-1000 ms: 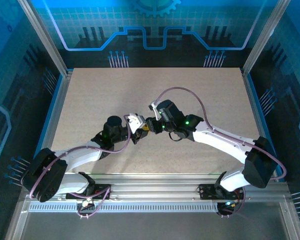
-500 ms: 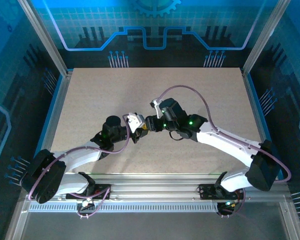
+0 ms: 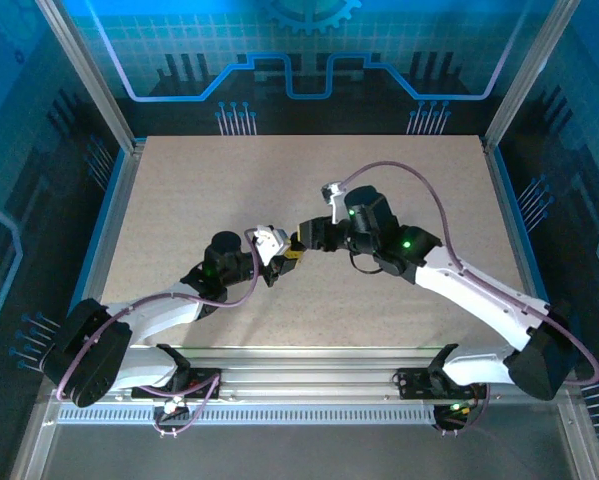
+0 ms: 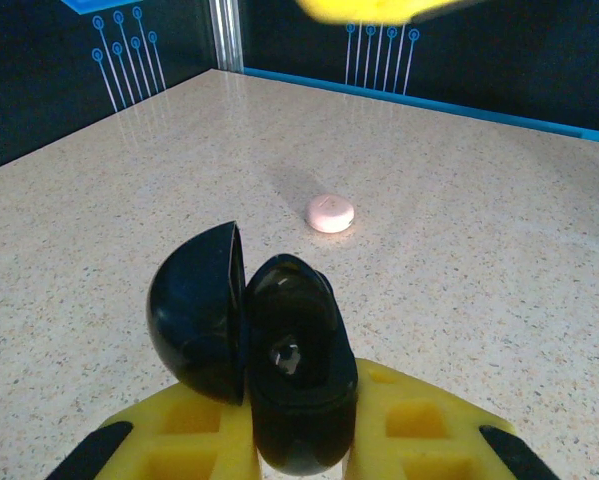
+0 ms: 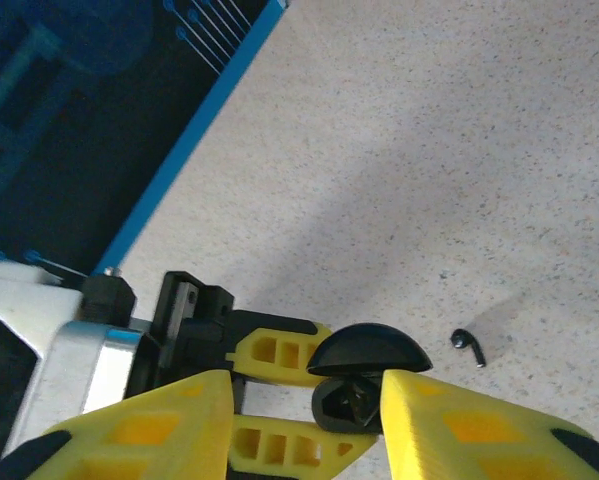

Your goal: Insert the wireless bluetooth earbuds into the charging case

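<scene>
My left end effector [image 4: 299,440] is clamped on the black charging case [image 4: 291,350], its yellow fingers [image 4: 419,400] pressing the lower body from both sides at the bottom centre of the left wrist frame. The lid [image 4: 194,310] stands open to the left of the body and the cavity faces the camera; something small glints inside, and I cannot tell whether it is a seated earbud. My right end effector [image 5: 307,392] is spread wide and carries nothing; the case sits just beyond its tips, low and centre in the right wrist frame.

A black earbud [image 5: 469,346] lies on the counter [image 5: 459,150] at the lower right of that frame, near the case but apart from it. A pale pink round case [image 4: 330,213], apparently shut, rests at the upper centre of the left wrist frame, well apart.

I judge the earbud almost weightless, hard and glossy; it is likely to skid or flick off the counter under a crooked pinch. I would take it across the short stem, leaving the rounded head free to drop into its well. The case looks smooth and domed, so my grip belongs low on the body; the hinge and lid should bear no load.
</scene>
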Robot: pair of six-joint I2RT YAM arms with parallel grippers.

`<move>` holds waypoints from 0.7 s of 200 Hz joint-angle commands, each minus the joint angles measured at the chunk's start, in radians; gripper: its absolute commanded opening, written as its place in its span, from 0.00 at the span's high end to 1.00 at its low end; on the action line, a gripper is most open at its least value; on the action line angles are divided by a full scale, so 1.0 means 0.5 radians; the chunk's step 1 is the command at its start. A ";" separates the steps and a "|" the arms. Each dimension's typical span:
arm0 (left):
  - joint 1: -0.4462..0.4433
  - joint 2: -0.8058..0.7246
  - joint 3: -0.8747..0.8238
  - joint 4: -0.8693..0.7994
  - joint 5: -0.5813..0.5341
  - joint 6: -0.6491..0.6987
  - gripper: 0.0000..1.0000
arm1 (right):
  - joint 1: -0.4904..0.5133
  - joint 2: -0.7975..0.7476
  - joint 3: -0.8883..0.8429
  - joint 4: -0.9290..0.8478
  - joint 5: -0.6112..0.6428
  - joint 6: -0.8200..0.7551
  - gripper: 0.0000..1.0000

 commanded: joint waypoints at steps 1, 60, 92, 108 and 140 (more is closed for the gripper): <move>-0.010 -0.078 -0.011 0.059 0.016 0.003 0.89 | -0.108 -0.065 -0.058 0.012 -0.259 0.257 0.58; -0.009 -0.091 -0.011 0.045 0.025 0.003 0.89 | -0.211 -0.056 -0.129 0.063 -0.587 0.583 0.61; -0.009 -0.071 -0.016 0.086 0.029 -0.016 0.89 | -0.217 -0.021 -0.202 0.196 -0.640 0.682 0.64; -0.009 -0.079 -0.017 0.081 0.026 -0.013 0.89 | -0.222 0.014 -0.199 0.205 -0.661 0.688 0.65; -0.010 -0.095 -0.019 0.061 0.019 -0.004 0.89 | -0.225 0.058 -0.188 0.241 -0.672 0.694 0.67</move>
